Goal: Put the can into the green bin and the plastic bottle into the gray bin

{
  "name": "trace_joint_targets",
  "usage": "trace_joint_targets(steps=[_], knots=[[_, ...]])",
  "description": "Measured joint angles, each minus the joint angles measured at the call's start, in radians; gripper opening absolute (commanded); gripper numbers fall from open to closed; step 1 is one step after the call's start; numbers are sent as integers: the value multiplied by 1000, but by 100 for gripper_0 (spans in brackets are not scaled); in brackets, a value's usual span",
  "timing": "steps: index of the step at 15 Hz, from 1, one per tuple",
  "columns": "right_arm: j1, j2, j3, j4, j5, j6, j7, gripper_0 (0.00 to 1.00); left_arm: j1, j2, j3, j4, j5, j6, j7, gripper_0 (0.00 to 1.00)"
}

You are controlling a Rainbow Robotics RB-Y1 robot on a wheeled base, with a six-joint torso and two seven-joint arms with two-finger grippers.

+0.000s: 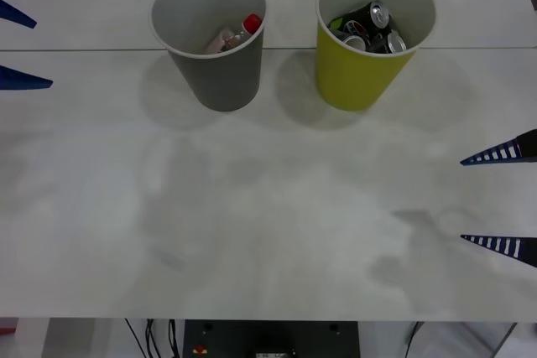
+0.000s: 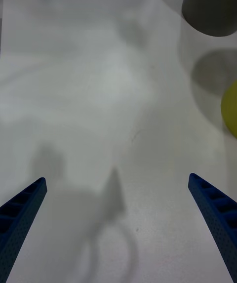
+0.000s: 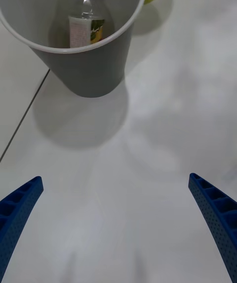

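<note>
The gray bin (image 1: 222,81) stands at the back left of the table. The plastic bottle (image 1: 239,35), red cap up, lies tilted inside it; the left wrist view also shows the bottle (image 3: 85,23) within the gray bin (image 3: 94,75). To its right the green bin (image 1: 357,77) holds a dark can (image 1: 369,16) among others. My left gripper (image 1: 21,48) stands open at the table's left edge, level with the gray bin and apart from it. My right gripper (image 1: 488,199) is open at the right edge, nearer the front, with nothing between its fingers.
The white table (image 1: 268,207) has a seam (image 1: 84,49) running across behind the bins, and its front edge (image 1: 268,318) lies near me. The right wrist view shows the gray bin (image 2: 210,1) and an edge of the green bin (image 2: 231,107) far off.
</note>
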Motion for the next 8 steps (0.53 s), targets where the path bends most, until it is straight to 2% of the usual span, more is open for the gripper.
trace_joint_targets(steps=[5, 8], knots=[[0, 0, 0, 0, 0, 0, 0, 100, 225, -9, 147, -116, 45, 0, -146, 100], [0, 0, 0, 0, 0, 0, 0, 100, 347, -60, 239, -201, 57, 0, -166, 100]])
